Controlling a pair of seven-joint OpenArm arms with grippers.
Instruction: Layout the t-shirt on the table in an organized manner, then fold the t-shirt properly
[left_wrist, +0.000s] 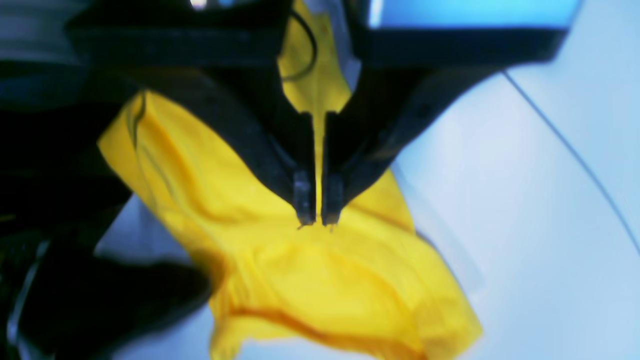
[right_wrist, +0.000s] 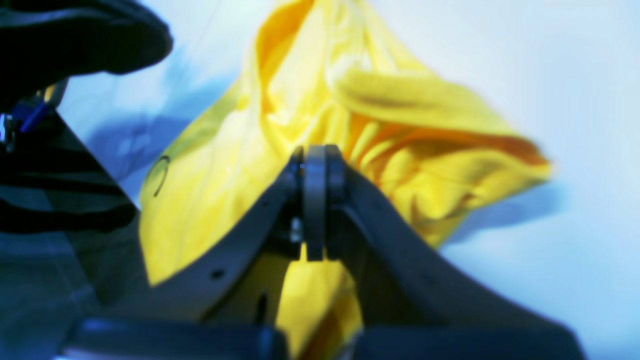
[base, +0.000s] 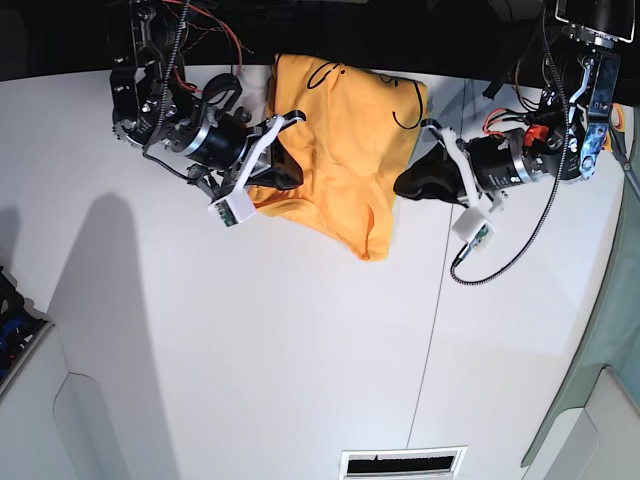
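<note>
The t-shirt (base: 340, 140) is bright orange with thin black line markings. It lies bunched and creased at the far middle of the white table (base: 300, 350). My left gripper (base: 412, 186) is at the shirt's right edge. In the left wrist view its tips (left_wrist: 317, 220) are shut on nothing, above the t-shirt (left_wrist: 310, 280) that looks yellow there. My right gripper (base: 282, 176) is at the shirt's left edge. Its jaws (right_wrist: 315, 155) are pressed together above the t-shirt (right_wrist: 215, 175), with no cloth between the fingers.
A thin dark seam (base: 430, 330) crosses the table right of centre. A slotted vent (base: 400, 462) sits at the near edge. A grey bin (base: 18, 330) stands at the left edge. Cables (base: 520, 240) hang from the arm on the right.
</note>
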